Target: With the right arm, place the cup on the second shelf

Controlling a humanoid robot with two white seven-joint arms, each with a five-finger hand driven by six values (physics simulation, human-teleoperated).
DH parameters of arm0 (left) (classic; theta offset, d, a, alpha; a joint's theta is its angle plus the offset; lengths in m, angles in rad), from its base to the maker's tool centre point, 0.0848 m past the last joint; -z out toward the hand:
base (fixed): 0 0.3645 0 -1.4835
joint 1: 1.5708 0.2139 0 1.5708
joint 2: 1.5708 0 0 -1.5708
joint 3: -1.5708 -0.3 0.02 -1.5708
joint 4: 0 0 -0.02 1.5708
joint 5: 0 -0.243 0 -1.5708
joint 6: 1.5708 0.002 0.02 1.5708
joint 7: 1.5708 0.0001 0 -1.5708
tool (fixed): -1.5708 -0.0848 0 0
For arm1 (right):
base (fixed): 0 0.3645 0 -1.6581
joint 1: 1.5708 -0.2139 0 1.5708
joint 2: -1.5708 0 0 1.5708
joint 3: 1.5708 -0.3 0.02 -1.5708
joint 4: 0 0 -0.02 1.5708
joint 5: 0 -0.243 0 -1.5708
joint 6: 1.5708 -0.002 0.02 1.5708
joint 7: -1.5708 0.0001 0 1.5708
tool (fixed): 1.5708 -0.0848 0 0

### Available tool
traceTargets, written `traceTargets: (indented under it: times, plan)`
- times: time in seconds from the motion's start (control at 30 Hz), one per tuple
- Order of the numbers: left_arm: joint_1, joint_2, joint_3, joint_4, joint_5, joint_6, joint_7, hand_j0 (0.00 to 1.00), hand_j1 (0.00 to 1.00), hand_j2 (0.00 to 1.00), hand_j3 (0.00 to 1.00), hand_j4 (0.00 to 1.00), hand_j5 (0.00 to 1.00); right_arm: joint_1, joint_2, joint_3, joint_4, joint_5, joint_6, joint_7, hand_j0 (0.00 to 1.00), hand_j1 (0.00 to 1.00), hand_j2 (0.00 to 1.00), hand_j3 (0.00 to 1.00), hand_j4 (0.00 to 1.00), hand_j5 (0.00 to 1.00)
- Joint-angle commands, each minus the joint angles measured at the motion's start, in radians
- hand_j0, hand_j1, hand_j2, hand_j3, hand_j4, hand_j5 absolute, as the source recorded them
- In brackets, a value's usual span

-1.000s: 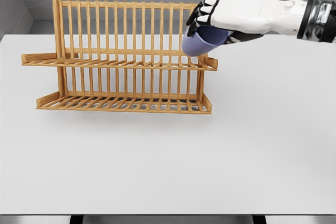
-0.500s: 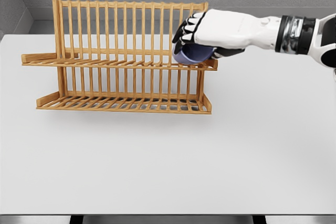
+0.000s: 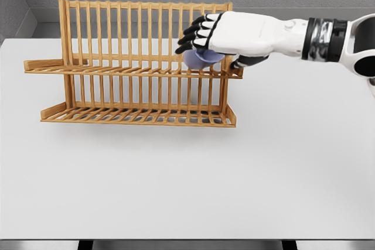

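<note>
A lavender-blue cup [image 3: 201, 60] lies on the upper shelf of the wooden dish rack [image 3: 132, 65], near the shelf's right end and against the back slats. My right hand [image 3: 211, 48] hovers just over it, reaching in from the right. Its black-tipped fingers [image 3: 188, 34] are stretched out to the left above the cup, and the thumb [image 3: 245, 61] sits to the cup's right. The fingers look spread and lifted off the cup. The palm hides the cup's top. The left arm is out of view.
The rack stands at the back left of the white table [image 3: 187, 174], with a lower shelf [image 3: 137, 115] beneath the upper one. A grey wall runs behind the table.
The right hand moved left and down over the upper shelf with the cup. Its fingers uncurled from the cup, which now lies on the shelf.
</note>
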Motion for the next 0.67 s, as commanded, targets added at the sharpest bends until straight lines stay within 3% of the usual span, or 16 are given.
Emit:
traceTargets:
  times: [0.0,0.23,0.3,0.4,0.43,0.5,0.63]
  plan:
    - [0.0,0.0,0.0,0.0,0.0,0.0,0.0,1.0,1.0,1.0,1.0,1.0,1.0,0.0,-0.025,-0.041,-0.025,-0.003,0.002,0.0,1.0,1.0,1.0,1.0,1.0,1.0]
    - [0.0,0.0,0.0,0.0,0.0,0.0,0.0,1.0,1.0,1.0,1.0,1.0,1.0,0.032,-0.139,-0.266,-0.036,-0.011,-0.044,0.0,1.0,1.0,1.0,1.0,1.0,1.0]
    - [0.0,0.0,0.0,0.0,0.0,0.0,0.0,1.0,1.0,1.0,1.0,1.0,1.0,0.117,-0.148,-0.369,-0.035,-0.014,-0.043,0.0,1.0,1.0,1.0,1.0,1.0,1.0]
    - [0.0,0.0,0.0,-0.001,0.0,0.0,0.0,1.0,1.0,1.0,1.0,1.0,1.0,0.23,-0.151,-0.45,-0.035,-0.012,-0.044,0.0,1.0,1.0,1.0,1.0,1.0,1.0]
    - [0.0,0.0,0.0,0.0,0.0,0.0,0.0,1.0,1.0,1.0,1.0,1.0,1.0,0.297,-0.152,-0.481,-0.033,-0.012,-0.047,0.0,1.0,1.0,1.0,1.0,1.0,1.0]
    - [0.0,0.0,0.0,-0.001,0.0,0.0,0.0,1.0,1.0,1.0,1.0,1.0,1.0,0.351,-0.152,-0.484,-0.03,-0.012,-0.064,0.0,1.0,1.0,1.0,1.0,1.0,1.0]
    - [0.0,0.0,0.002,-0.001,0.005,0.0,0.001,1.0,1.0,1.0,1.0,1.0,1.0,0.379,-0.148,-0.484,-0.028,-0.012,-0.064,0.0,1.0,1.0,1.0,1.0,1.0,1.0]
